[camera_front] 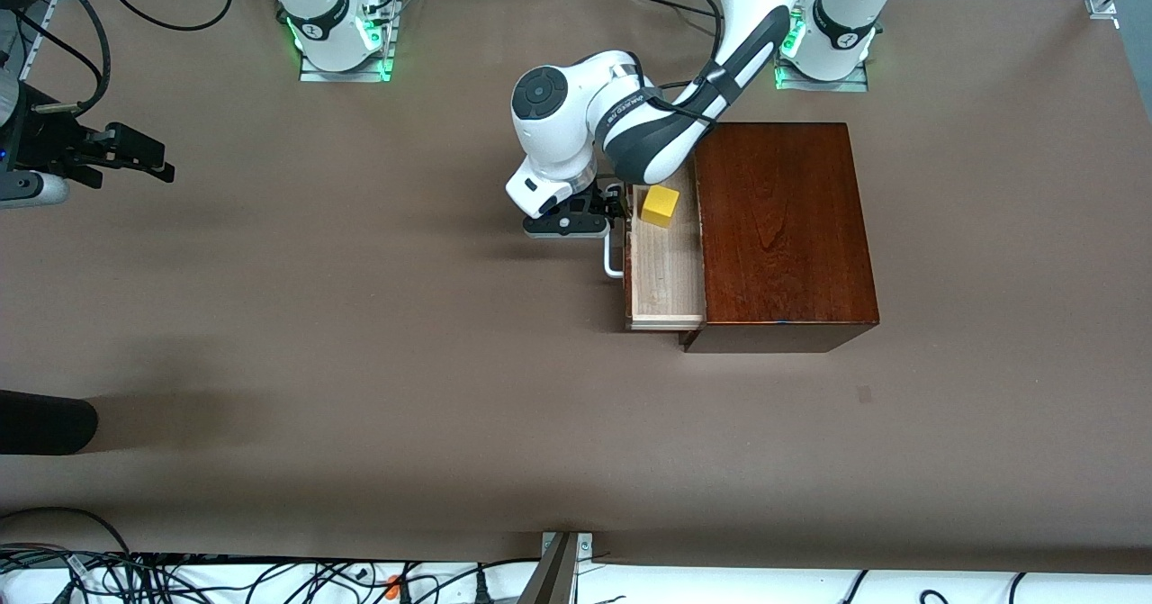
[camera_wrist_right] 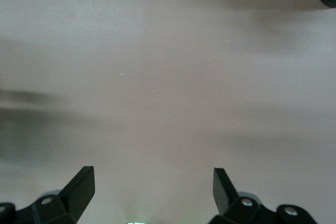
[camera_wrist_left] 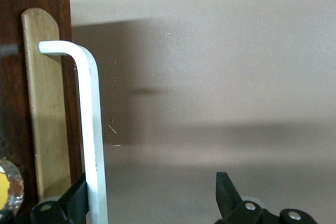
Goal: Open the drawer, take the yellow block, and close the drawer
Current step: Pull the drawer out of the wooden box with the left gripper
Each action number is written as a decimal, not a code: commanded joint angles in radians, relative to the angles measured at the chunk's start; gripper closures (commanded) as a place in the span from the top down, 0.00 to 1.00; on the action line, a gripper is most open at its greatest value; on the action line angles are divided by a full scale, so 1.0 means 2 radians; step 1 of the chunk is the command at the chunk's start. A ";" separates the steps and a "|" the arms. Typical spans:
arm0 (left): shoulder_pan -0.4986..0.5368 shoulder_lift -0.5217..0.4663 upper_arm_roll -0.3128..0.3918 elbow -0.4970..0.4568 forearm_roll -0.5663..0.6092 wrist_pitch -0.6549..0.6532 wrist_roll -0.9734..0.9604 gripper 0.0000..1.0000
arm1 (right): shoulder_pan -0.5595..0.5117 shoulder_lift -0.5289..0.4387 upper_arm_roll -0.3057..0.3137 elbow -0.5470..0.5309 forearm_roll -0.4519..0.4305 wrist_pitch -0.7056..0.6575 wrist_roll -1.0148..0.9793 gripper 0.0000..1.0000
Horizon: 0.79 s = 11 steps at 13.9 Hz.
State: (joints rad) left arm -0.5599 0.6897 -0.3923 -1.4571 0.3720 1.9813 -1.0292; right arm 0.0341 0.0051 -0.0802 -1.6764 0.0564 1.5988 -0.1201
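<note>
Drawer [camera_front: 664, 271] half out, left tool [camera_front: 612, 212] wide around handle [camera_wrist_left: 89, 129]; should lift clear before grabbing block [camera_front: 660, 205].

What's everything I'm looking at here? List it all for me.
wooden box: one, dark reddish-brown, on the table toward the left arm's end
drawer: one, pale wood inside, pulled partly out of the box
handle: one, white, on the drawer's front
yellow block: one, in the open drawer
table: one, brown
left gripper: black, open, at the handle
right gripper: black, open, waiting over bare table
</note>
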 commanded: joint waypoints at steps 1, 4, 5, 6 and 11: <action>-0.018 0.026 -0.004 0.048 -0.011 0.003 -0.018 1.00 | 0.004 0.001 -0.004 0.009 0.006 -0.009 0.003 1.00; -0.021 0.031 -0.003 0.057 -0.011 0.003 -0.029 1.00 | 0.004 0.001 -0.005 0.009 0.006 -0.009 0.003 1.00; -0.021 0.032 -0.003 0.060 -0.011 0.003 -0.035 1.00 | 0.004 0.001 -0.004 0.009 0.006 -0.009 0.003 1.00; -0.021 0.034 -0.004 0.061 -0.011 0.003 -0.038 1.00 | 0.004 0.001 -0.004 0.008 0.006 -0.009 0.003 1.00; -0.026 0.045 -0.004 0.077 -0.011 0.009 -0.045 1.00 | 0.004 0.001 -0.004 0.009 0.006 -0.009 0.003 1.00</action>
State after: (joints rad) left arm -0.5873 0.7337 -0.3954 -1.3822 0.3697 1.9865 -1.0992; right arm 0.0341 0.0051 -0.0804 -1.6763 0.0564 1.5988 -0.1200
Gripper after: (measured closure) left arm 0.000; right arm 0.000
